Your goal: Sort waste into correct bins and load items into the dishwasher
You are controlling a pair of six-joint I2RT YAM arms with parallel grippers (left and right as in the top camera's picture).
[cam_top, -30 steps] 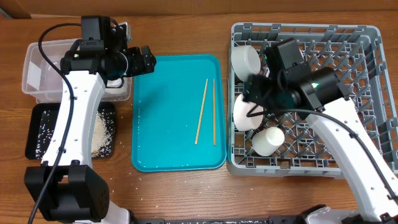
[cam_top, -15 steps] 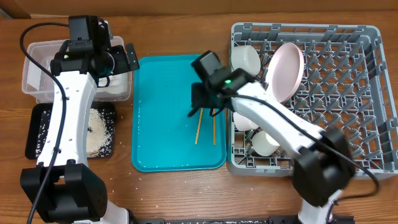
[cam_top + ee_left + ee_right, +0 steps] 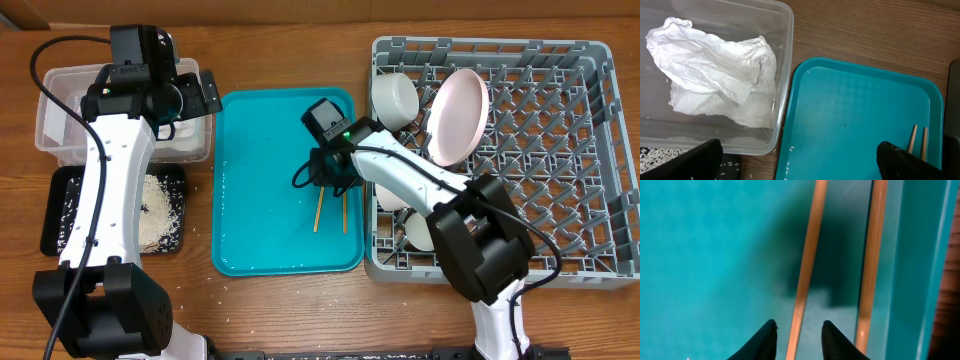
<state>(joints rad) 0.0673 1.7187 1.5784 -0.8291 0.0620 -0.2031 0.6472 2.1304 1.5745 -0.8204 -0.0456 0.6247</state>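
Two wooden chopsticks (image 3: 320,208) lie on the teal tray (image 3: 260,200). My right gripper (image 3: 323,180) is low over them, open, its fingertips (image 3: 799,339) on either side of the left chopstick (image 3: 808,265); the other chopstick (image 3: 872,265) lies just to the right. My left gripper (image 3: 195,95) is open and empty (image 3: 795,165), over the right edge of the clear tub (image 3: 50,125), which holds the crumpled napkin (image 3: 715,75). The black tray (image 3: 60,215) holds rice (image 3: 160,210). The grey dish rack (image 3: 560,180) holds a pink plate (image 3: 458,115), a white bowl (image 3: 395,97) and a white cup (image 3: 428,228).
A few rice grains (image 3: 791,147) lie on the teal tray's left edge and on the wood beside it. The rack's wall (image 3: 372,150) stands right next to the tray's right rim. The right arm's link crosses from the tray over the middle of the rack's left wall.
My right arm left the rack, where the pink plate now stands on edge, swung over the teal tray and came down around the left chopstick. My left gripper shifted slightly left.
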